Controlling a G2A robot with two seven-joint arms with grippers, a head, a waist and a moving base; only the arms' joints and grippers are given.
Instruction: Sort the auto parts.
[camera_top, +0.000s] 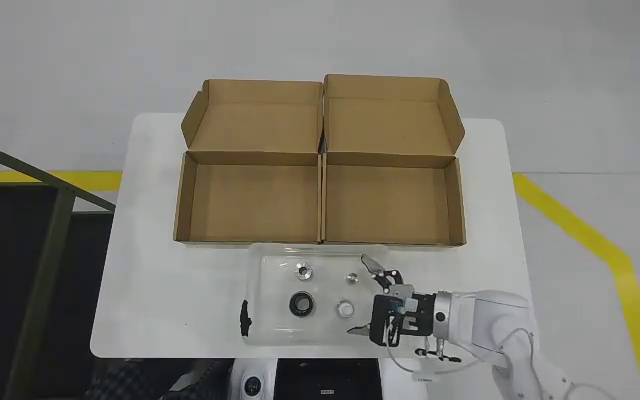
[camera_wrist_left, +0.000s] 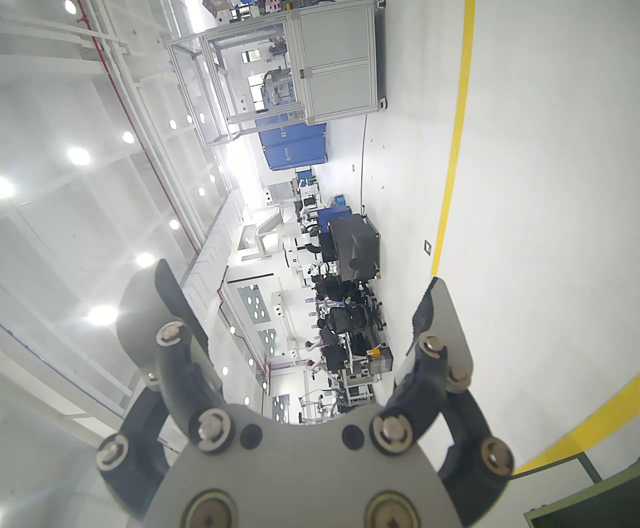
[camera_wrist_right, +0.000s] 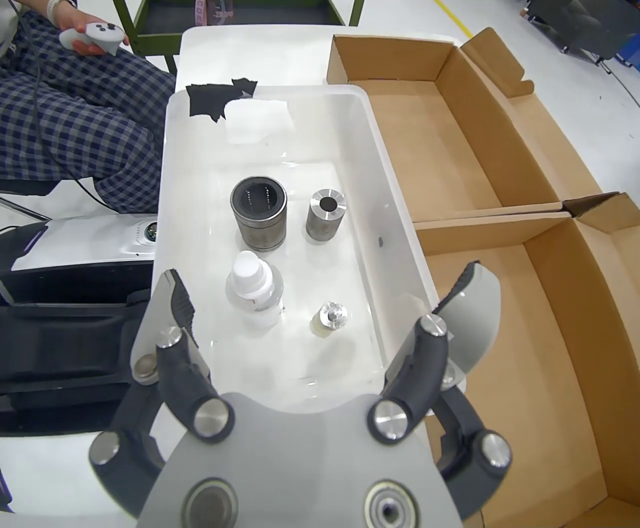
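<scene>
A clear white tray near the table's front edge holds several parts. A dark ring bearing and a silver cylinder with a bore stand side by side. Closer to my right gripper are a small white-capped bottle and a small silver-topped part. My right gripper hangs open at the tray's right end, above the bottle and the small part, touching nothing. My left gripper is open and empty, facing out into the room.
Two open cardboard boxes sit side by side behind the tray, lids folded back; both look empty. In the right wrist view the boxes border the tray's right-hand rim. Black tape marks the tray's left end.
</scene>
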